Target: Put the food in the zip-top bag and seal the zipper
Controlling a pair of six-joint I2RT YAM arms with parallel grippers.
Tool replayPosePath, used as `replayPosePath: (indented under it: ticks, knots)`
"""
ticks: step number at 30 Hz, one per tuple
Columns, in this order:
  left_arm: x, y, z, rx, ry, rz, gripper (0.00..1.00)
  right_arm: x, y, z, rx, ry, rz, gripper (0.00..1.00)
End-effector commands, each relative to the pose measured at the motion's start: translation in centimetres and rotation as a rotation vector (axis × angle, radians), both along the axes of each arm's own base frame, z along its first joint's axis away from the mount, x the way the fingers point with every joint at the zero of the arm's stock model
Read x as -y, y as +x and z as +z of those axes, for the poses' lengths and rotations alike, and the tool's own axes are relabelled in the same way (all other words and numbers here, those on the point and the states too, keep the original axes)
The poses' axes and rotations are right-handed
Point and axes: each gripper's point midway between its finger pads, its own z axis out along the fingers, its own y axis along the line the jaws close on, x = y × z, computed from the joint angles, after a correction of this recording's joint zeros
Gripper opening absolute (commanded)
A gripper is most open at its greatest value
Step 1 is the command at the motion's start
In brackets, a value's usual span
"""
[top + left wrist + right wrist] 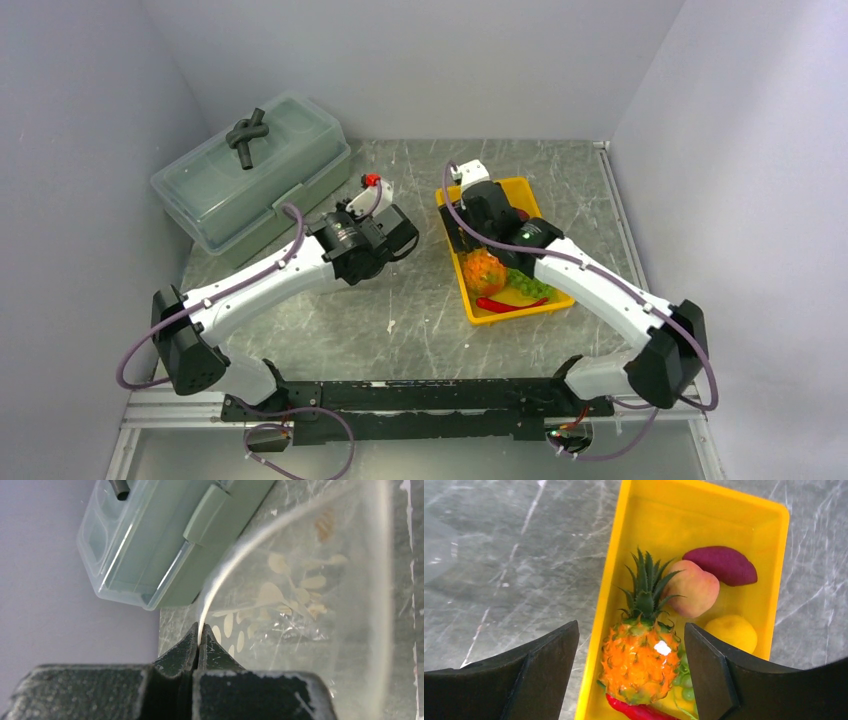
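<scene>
The big lidded box (250, 185) sits back and to the left of the yellow tray (704, 510). Between box and tray is the clear bag (310, 610), its curved rim clamped tight in the left gripper (200, 639). Over the tray hangs the right gripper (630, 630), fingers spread wide and holding nothing, straddling the pineapple (639, 665). All the food lies in the tray: peach (696, 590), purple piece (724, 565), yellow fruit (732, 632), chili (634, 711), grapes (684, 680).
</scene>
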Motion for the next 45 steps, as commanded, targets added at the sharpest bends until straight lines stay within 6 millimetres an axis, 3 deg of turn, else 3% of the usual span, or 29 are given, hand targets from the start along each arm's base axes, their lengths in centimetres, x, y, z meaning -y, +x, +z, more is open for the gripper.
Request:
replayPosePath:
  ticks: [1, 11, 25, 34, 39, 45]
  knots:
    - [-0.1, -1.4, -1.0, -0.014, -0.033, 0.007, 0.00, 1.3, 1.6, -1.2, -0.067, 0.001, -0.120, 0.82]
    - [1.3, -2.4, -1.6, -0.030, -0.161, -0.091, 0.00, 2.0, 4.0, -5.1, -0.184, 0.030, -0.200, 0.84]
    - [0.5, -3.1, -0.8, -0.010, -0.205, -0.108, 0.00, 1.3, 8.2, -8.8, -0.278, -0.028, -0.236, 0.78]
    - [0.4, -3.2, -0.6, -0.006, -0.215, -0.122, 0.00, 1.8, 9.4, -11.6, -0.336, -0.101, -0.245, 0.73]
    - [0.4, -3.2, -0.7, -0.009, -0.209, -0.123, 0.00, 2.1, 8.9, -13.7, -0.387, -0.141, -0.235, 0.67]
    - [0.3, -3.2, -0.7, -0.009, -0.206, -0.123, 0.00, 2.1, 8.0, -15.3, -0.436, -0.157, -0.214, 0.48]
